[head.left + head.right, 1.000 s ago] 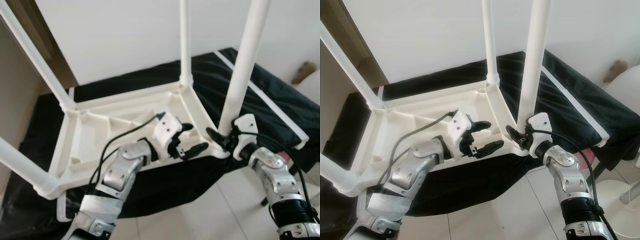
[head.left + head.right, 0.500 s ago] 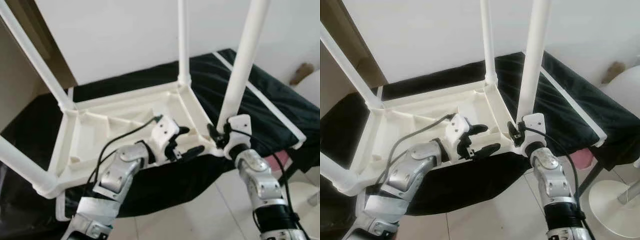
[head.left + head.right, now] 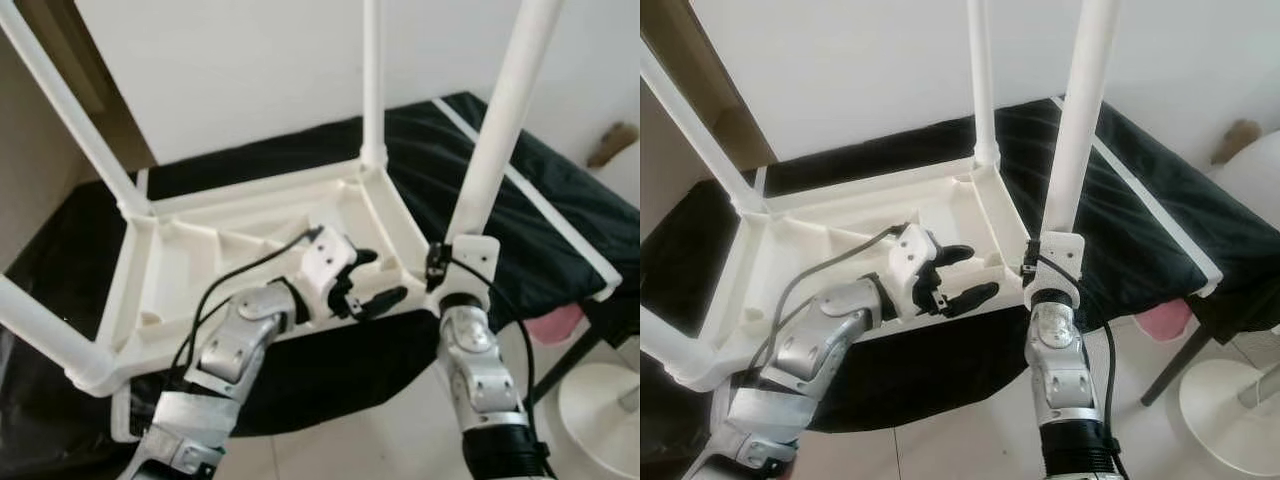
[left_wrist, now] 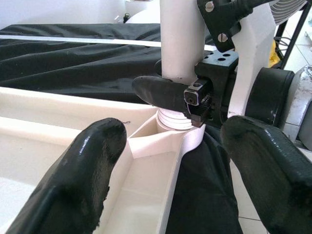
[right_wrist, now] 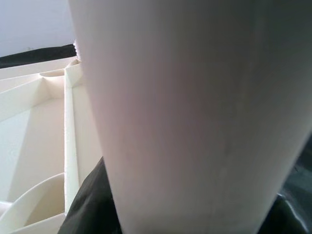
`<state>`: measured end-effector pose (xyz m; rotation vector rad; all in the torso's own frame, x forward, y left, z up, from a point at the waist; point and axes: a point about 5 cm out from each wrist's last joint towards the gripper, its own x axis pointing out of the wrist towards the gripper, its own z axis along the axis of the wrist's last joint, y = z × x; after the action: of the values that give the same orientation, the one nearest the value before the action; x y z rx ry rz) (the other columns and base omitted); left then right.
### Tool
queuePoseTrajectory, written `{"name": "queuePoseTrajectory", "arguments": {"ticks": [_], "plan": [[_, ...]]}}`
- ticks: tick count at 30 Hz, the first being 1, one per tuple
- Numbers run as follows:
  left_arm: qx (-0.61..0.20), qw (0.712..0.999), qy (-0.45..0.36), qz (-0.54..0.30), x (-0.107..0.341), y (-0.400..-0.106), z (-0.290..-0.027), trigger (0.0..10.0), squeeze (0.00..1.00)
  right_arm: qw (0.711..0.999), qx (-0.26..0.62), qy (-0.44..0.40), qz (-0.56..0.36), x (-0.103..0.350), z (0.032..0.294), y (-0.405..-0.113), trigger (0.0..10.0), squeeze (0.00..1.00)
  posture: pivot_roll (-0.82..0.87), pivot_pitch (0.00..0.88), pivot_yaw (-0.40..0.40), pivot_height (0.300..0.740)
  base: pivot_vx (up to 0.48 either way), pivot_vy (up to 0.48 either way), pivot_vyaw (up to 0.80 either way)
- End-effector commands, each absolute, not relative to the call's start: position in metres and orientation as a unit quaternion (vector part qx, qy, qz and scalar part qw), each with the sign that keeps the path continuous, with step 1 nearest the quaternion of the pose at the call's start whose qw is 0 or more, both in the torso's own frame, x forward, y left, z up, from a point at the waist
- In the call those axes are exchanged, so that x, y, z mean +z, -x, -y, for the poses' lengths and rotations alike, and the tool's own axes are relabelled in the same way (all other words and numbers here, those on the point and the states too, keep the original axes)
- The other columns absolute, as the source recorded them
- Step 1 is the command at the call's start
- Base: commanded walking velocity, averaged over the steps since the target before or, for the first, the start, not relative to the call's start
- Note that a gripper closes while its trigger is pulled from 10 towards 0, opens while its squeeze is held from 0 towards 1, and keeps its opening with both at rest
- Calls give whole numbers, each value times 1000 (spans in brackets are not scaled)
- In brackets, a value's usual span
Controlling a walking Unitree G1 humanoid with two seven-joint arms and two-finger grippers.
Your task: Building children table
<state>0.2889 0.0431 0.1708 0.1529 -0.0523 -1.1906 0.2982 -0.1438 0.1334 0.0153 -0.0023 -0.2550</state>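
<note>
the white children's table (image 3: 240,250) lies upside down in the middle of the frame, its ribbed underside up, resting on a black cloth (image 3: 520,200) over some surface. four white legs stand up from its corners: one at the far corner (image 3: 372,90), one at upper left (image 3: 70,110), one at lower left (image 3: 40,330), and the near right leg (image 3: 500,130), which is the one you are working on.

your right gripper (image 4: 183,100) is at the base of that near right leg, just above its corner socket (image 4: 175,129). in the left wrist view one black finger (image 4: 156,92) wraps the leg's front, so the jaws look pinched around the leg. a few threads seem to show between leg and socket, so judge it not yet fully seated.

your left gripper (image 3: 368,280) hovers over the table's near right rim, just beside the same corner, jaws spread wide and holding nothing.

by this picture you are close to the end: all four legs stand in their sockets, three look seated. what is left is to finish turning this last leg home, check the rest for tightness, then flip the table upright

the floor (image 3: 370,440) below is pale tile, and a round white base (image 3: 600,400) stands at lower right
</note>
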Motion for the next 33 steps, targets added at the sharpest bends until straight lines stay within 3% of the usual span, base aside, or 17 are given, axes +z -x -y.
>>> {"name": "queuePoseTrajectory", "arguments": {"ticks": [1,17,18,23,28,29,33], "plan": [[-541,837,-78,25,172,-292,-47,10000,0,989,-136,-35,-49,118,141,-295,10000,0,-83,0,116,740,0,0,0],[-534,842,-77,29,175,-296,-49,10000,0,987,-157,-28,-36,125,144,-296,10000,0,-88,0,113,740,0,0,0],[-533,842,-76,29,175,-296,-49,10000,0,987,-157,-29,-33,126,144,-296,10000,1000,-88,0,113,740,0,0,0],[-534,842,-75,28,175,-296,-49,10000,0,989,-144,-34,-13,131,150,-295,10000,1000,-87,0,113,740,0,0,0],[-536,840,-74,24,174,-294,-49,10000,0,998,-43,-42,26,142,166,-293,10000,1000,-92,0,115,740,0,0,0],[-537,840,-74,24,174,-294,-49,10000,0,999,-7,-30,31,145,170,-293,10000,0,-92,0,115,740,0,0,0],[-540,838,-72,23,174,-294,-49,10000,0,996,79,16,37,150,174,-294,10000,0,-95,0,118,740,0,0,0]]}}
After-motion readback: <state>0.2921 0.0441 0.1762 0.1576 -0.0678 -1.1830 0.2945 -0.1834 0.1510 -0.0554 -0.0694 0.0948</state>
